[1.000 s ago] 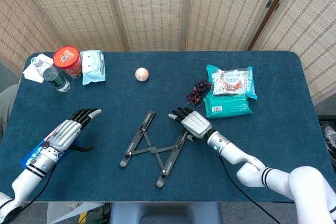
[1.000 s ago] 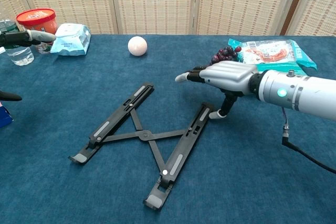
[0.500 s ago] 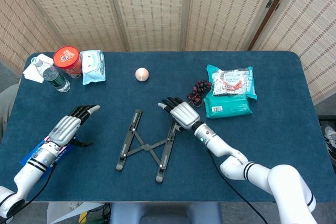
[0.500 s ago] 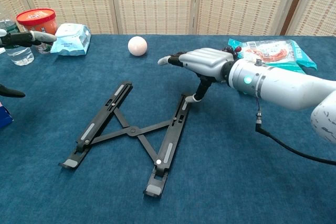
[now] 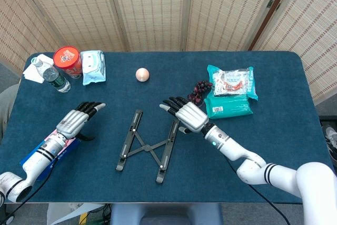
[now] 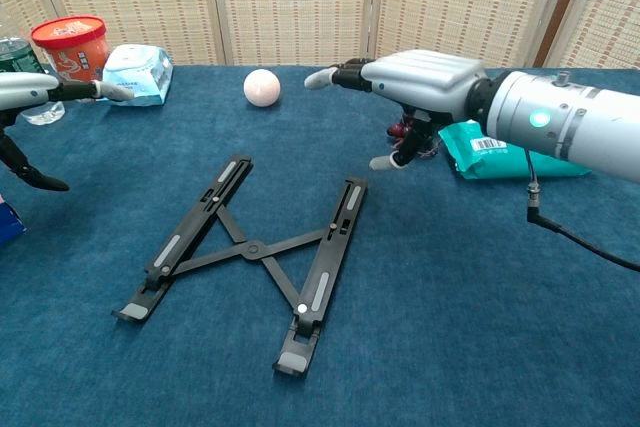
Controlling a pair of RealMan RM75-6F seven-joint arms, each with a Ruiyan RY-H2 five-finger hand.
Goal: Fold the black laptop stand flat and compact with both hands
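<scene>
Right hand [image 6: 420, 82] now lifted clear of laptop stand [image 6: 250, 252].

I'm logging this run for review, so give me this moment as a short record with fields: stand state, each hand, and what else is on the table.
stand: black laptop stand lies on the blue table, its two rails apart, joined by crossed links, not yet compact
right hand: right hand raised above the rails' far end, fingers apart, holding nothing
left hand: left hand left of the stand, open, not touching it
far left: water bottle, red tub, pale blue packet
middle: pale ball
right side: dark grapes, teal packets
</scene>
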